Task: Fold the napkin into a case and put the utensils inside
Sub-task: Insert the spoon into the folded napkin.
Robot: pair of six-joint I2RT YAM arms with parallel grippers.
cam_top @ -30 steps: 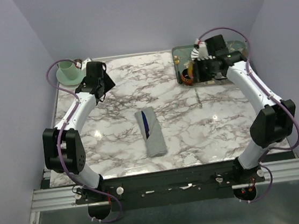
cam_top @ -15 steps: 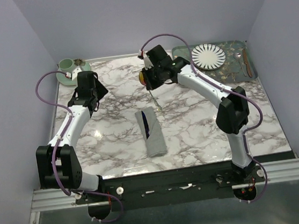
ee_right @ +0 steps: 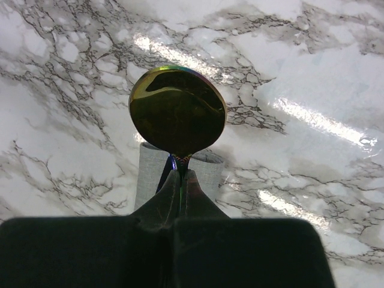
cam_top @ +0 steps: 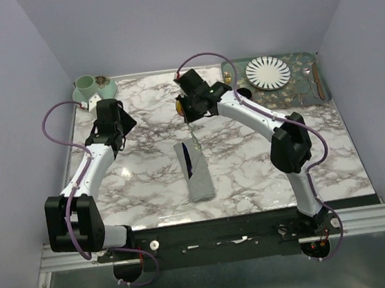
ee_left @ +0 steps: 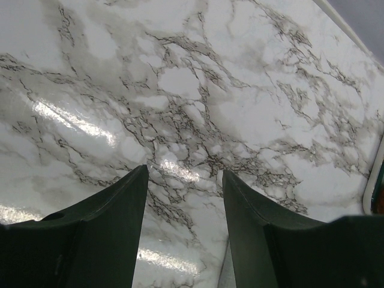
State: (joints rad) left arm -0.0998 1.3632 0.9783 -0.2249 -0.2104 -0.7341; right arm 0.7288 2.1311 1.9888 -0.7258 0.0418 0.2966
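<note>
You are viewing the case [cam_top: 197, 175] lying mid-table, its long axis running near to far. Its mouth is pointing far and slightly left, with a blue handle [cam_top: 189, 159] showing in it. The right gripper [ee_right: 181, 179] is hanging just beyond that mouth, clamping fully closed on the spoon [ee_right: 177, 110] at its neck. The left gripper [ee_left: 185, 174] is standing partly open over bare marble [ee_left: 180, 78] at far left, holding nothing.
</note>
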